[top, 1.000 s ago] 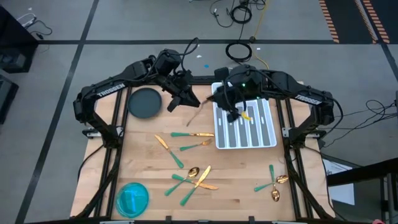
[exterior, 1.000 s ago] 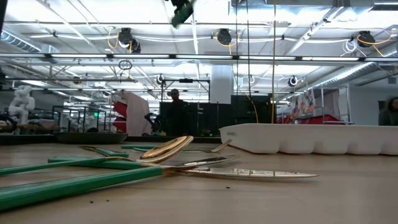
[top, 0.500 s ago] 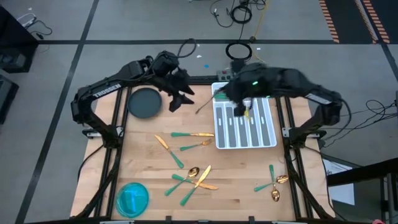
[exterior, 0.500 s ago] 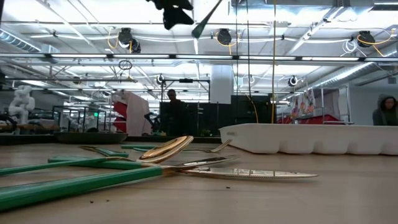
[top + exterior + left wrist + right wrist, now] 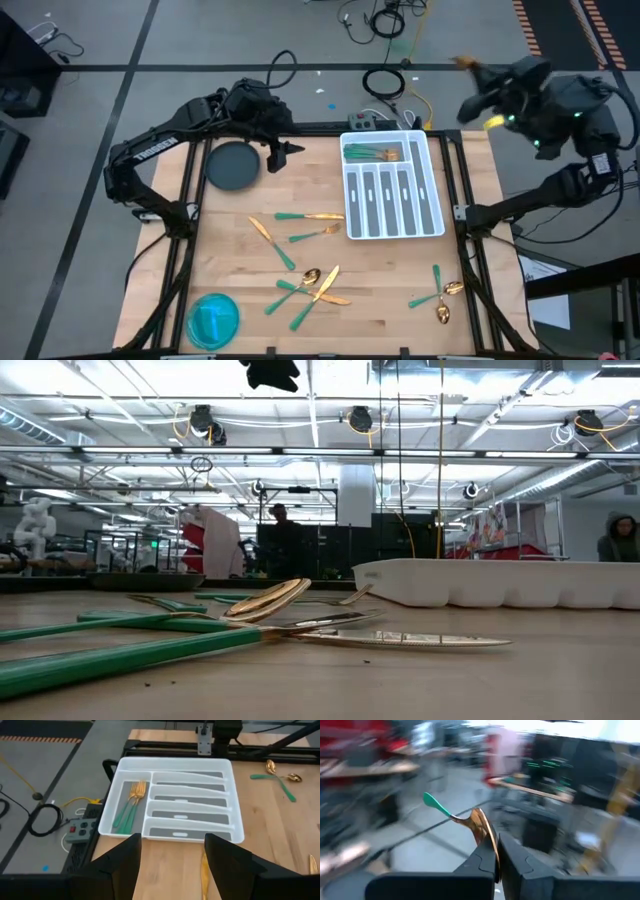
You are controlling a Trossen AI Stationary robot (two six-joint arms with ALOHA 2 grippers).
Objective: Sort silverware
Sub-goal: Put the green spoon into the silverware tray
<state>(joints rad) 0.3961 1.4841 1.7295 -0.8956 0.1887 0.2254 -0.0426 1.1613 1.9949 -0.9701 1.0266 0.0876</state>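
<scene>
1. Now my left pincer point(image 5: 283, 152) hangs open and empty above the desk's point(image 5: 390, 275) far left part, beside the dark plate point(image 5: 232, 165); a second ago it was passing a spoon across.
2. My right pincer point(image 5: 496, 851) is clamped on that spoon point(image 5: 465, 819), and the arm has swung away from the tray point(image 5: 437, 190), out past the desk's far right corner.
3. Forks point(image 5: 128, 806) lie in the tray's end compartment, as before.
4. Still loose on the desk: silverware point(image 5: 305, 285) in the middle and a smaller bunch point(image 5: 440, 295) near the right edge.
</scene>
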